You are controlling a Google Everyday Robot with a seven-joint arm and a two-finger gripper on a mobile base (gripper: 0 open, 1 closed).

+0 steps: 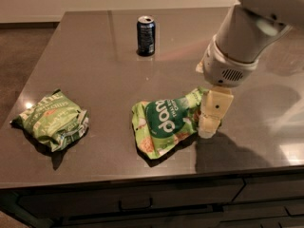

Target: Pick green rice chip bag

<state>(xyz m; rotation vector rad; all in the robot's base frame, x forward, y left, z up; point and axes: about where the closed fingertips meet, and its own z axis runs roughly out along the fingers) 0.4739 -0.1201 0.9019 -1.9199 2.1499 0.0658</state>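
Observation:
The green rice chip bag [164,126] lies crumpled on the dark table, right of the middle; it is bright light green with a dark-green circle and large white letters. My gripper [209,122] hangs from the white arm at the upper right. It is low over the table at the bag's right end, and its cream finger stands in front of the bag's edge.
A duller olive-green bag [51,120] lies at the left of the table [95,56]. A dark blue soda can [146,35] stands upright at the back middle. The table's front edge runs along the bottom, with drawers below it.

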